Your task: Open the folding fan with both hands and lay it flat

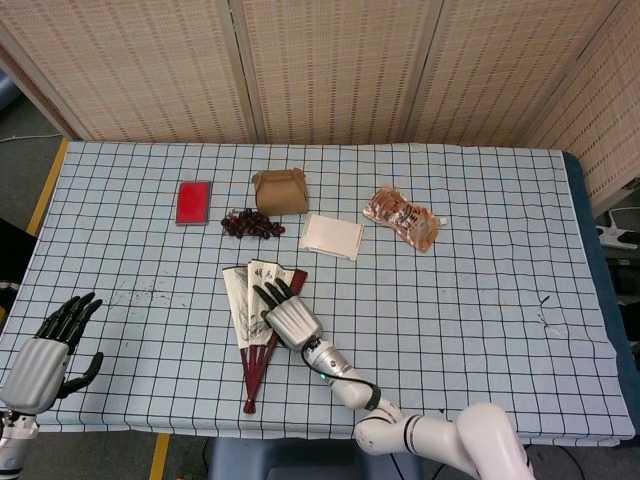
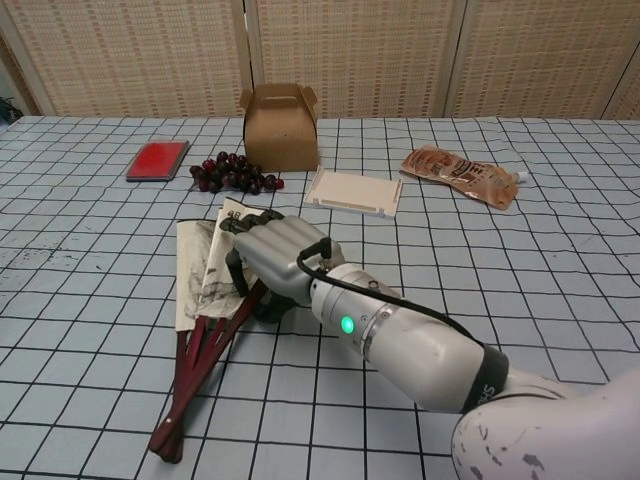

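Head view: I see the fan point(image 1: 251, 310), partly spread, lying near the table's point(image 1: 480, 290) middle. My right hand point(image 1: 288, 318) rests on its right ribs; whether it grips them, I can't tell. My left hand point(image 1: 42, 352) is open, far left.

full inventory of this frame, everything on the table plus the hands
folding fan: 1, cream paper with dark red ribs, partly open, front centre of the table
red flat case: 1, red, far left
grapes: 1 bunch, dark red, right of the case
paper box: 1, brown with a handle, behind the grapes
flat tray: 1, cream, centre
snack packet: 1, orange-brown, far right
table: 1, white cloth with dark grid
right hand: silver and black, resting on the fan's right side
left hand: silver and black, fingers apart, at the front left edge, holding nothing
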Robot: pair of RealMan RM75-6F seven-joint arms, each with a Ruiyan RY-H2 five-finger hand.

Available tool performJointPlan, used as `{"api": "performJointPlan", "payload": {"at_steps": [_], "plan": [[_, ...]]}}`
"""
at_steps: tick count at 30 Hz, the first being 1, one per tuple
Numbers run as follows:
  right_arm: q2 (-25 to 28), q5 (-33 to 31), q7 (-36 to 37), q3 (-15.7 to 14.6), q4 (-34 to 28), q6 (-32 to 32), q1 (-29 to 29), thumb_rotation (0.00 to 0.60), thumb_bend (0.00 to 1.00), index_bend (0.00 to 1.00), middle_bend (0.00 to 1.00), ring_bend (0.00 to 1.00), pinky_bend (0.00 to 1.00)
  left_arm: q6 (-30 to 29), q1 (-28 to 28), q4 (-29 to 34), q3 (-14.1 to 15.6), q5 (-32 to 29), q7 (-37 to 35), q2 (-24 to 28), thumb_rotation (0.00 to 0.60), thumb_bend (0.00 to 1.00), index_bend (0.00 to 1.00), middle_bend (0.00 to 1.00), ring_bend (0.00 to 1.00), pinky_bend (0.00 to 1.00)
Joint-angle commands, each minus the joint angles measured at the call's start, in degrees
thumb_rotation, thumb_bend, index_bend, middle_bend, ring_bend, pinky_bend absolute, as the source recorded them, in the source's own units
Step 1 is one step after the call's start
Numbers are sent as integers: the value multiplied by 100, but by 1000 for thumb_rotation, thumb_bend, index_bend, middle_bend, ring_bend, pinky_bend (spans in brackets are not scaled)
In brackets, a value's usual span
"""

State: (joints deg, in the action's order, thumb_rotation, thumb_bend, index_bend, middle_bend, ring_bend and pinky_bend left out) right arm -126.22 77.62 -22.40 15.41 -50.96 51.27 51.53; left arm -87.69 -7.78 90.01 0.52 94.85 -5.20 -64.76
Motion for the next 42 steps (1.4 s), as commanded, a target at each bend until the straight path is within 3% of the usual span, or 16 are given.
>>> {"api": "performJointPlan", "payload": {"at_steps": [1, 6, 11, 13, 16, 18, 20, 24, 26, 31, 38, 42], "plan": [[30, -40, 152, 39, -101, 101, -60, 600, 455, 621, 36, 0, 0, -2, 2, 11, 3, 4, 16, 3, 600, 445, 0, 0, 0, 153], [266, -280, 395, 220, -677, 127, -191, 600, 499, 671, 68, 0, 0, 25, -4, 22, 5, -13, 8, -6, 600, 448, 0, 0, 0, 153], [671, -902, 525, 595, -1718, 6, -368, 600, 500, 685, 83, 0, 0, 146, -46, -26, 17, -55, -58, -51, 600, 449, 18, 0, 0, 153], [814, -1209, 542, 756, -2103, -29, -421, 600, 503, 690, 92, 0, 0, 205, -79, -79, 20, -65, -200, -100, 600, 449, 80, 0, 0, 153], [946, -1543, 489, 957, -2490, 57, -446, 600, 504, 691, 95, 0, 0, 466, -166, -259, 56, -169, -608, -222, 600, 452, 333, 0, 0, 152], [977, -1702, 457, 1044, -2659, 134, -443, 600, 504, 691, 101, 0, 0, 664, -234, -281, 113, -187, -904, -274, 600, 452, 399, 0, 0, 149], [1031, -1949, 463, 1149, -2906, 145, -438, 600, 504, 691, 103, 0, 0, 718, -297, -298, 173, -64, -1316, -374, 600, 451, 348, 0, 0, 145], [1147, -2388, 431, 1334, -3303, 185, -387, 600, 504, 691, 103, 0, 0, 625, -351, -421, 218, 134, -1862, -716, 600, 431, 90, 0, 0, 130], [1171, -2533, 420, 1396, -3409, 263, -349, 600, 504, 691, 103, 0, 0, 641, -396, -353, 215, 132, -2293, -885, 600, 425, 37, 0, 0, 125], [1202, -2886, 494, 1491, -3553, 360, -274, 600, 504, 692, 104, 0, 0, 579, -506, -247, 1, 31, -2554, -1480, 600, 415, 1, 0, 0, 120], [1213, -3071, 575, 1554, -3572, 432, -197, 600, 504, 692, 103, 0, 0, 665, -534, -42, 31, -11, -2274, -1784, 600, 405, 0, 0, 0, 120], [1191, -3374, 765, 1775, -3562, 463, -107, 600, 504, 695, 104, 0, 0, 885, -557, 250, -5, -317, -2215, -2087, 600, 411, 2, 0, 0, 120]]}}
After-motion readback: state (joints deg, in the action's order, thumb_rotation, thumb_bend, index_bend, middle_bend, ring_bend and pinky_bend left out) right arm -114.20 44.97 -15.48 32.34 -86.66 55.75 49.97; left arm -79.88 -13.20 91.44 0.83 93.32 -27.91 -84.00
